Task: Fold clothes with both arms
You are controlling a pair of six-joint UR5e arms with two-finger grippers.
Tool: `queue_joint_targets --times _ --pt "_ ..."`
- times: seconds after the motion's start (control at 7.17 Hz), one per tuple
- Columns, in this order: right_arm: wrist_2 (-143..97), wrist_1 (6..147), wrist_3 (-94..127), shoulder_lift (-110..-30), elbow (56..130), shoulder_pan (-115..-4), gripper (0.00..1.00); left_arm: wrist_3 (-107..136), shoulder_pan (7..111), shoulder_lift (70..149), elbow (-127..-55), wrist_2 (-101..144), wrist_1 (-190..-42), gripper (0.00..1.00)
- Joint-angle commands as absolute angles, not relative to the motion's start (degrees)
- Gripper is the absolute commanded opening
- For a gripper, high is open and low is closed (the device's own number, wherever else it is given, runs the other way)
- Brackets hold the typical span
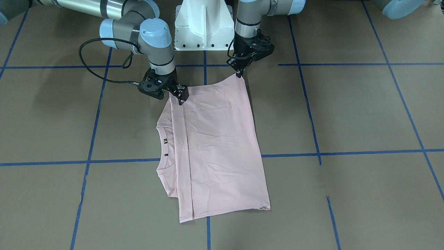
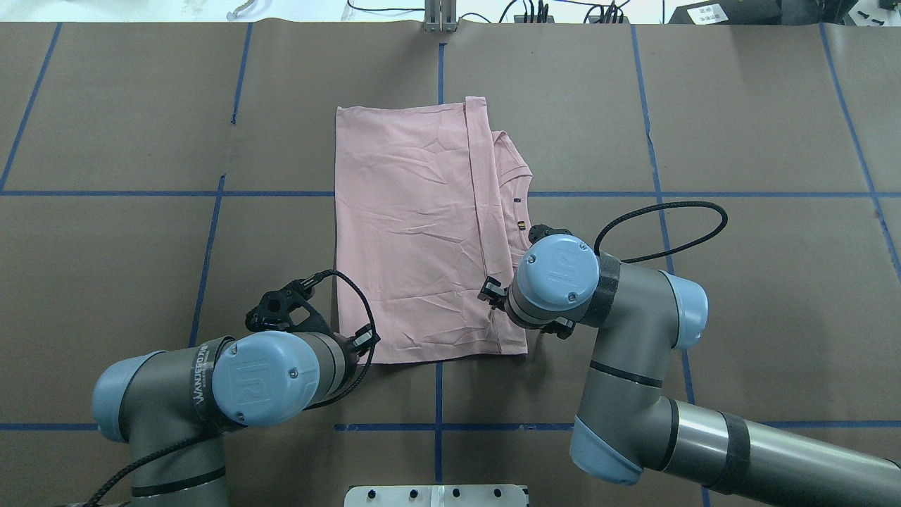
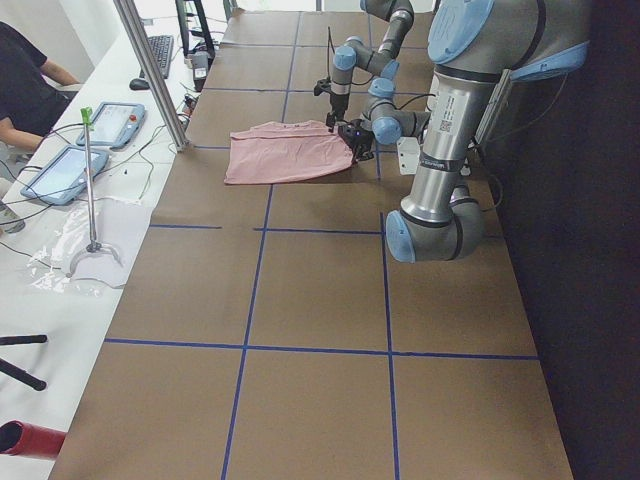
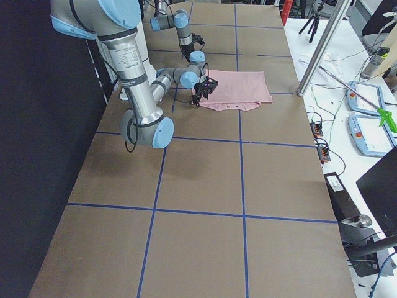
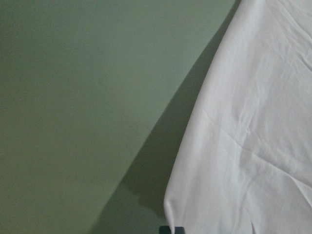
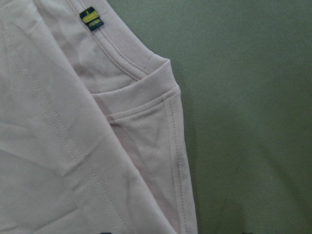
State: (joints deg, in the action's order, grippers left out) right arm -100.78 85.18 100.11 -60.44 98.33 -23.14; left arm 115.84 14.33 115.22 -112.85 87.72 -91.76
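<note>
The pale pink T-shirt lies folded on the brown table, back side up, so its print is hidden. It also shows in the overhead view. The neck opening and a small dark label are at the shirt's end on my right side. My left gripper is shut on the near corner at the hem end, which peaks up slightly. My right gripper is open at the near edge at the collar end. The right wrist view shows the collar seam and label.
The white pedestal base stands just behind the shirt's near edge. Blue tape lines cross the table. A bench with tablets, a metal post and a seated person lie beyond the far edge.
</note>
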Motion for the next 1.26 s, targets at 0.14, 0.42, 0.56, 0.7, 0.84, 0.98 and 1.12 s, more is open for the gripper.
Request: queue_joint_targets --times 0.14,0.42,0.56,0.7,0.84,0.98,1.12 --pt "-100.8 85.5 100.1 -60.5 98.3 -22.9 0.86 115.8 14.3 115.1 -112.9 87.8 -91.8 0.00" --pt "-100.9 85.3 100.0 -60.5 98.3 -22.8 0.61 115.8 14.4 115.1 -112.9 87.7 -91.8 0.00" --pt "-100.9 85.2 100.0 -60.5 98.3 -22.7 0.54 115.8 14.4 115.1 -112.8 87.7 -91.8 0.00" --pt "-100.9 85.2 100.0 -60.5 98.3 -22.5 0.52 115.8 14.4 115.1 -112.8 87.7 -91.8 0.00" --pt "-101.0 85.1 100.0 -60.4 98.2 -22.5 0.42 115.8 14.3 115.1 -112.8 87.7 -91.8 0.00" --pt "-101.0 85.1 99.8 -60.5 98.1 -22.4 0.30 115.8 14.3 115.1 -112.8 87.7 -91.8 0.00" --pt "-101.1 85.1 99.6 -60.5 98.1 -22.4 0.15 115.8 14.3 115.1 -112.8 87.7 -91.8 0.00"
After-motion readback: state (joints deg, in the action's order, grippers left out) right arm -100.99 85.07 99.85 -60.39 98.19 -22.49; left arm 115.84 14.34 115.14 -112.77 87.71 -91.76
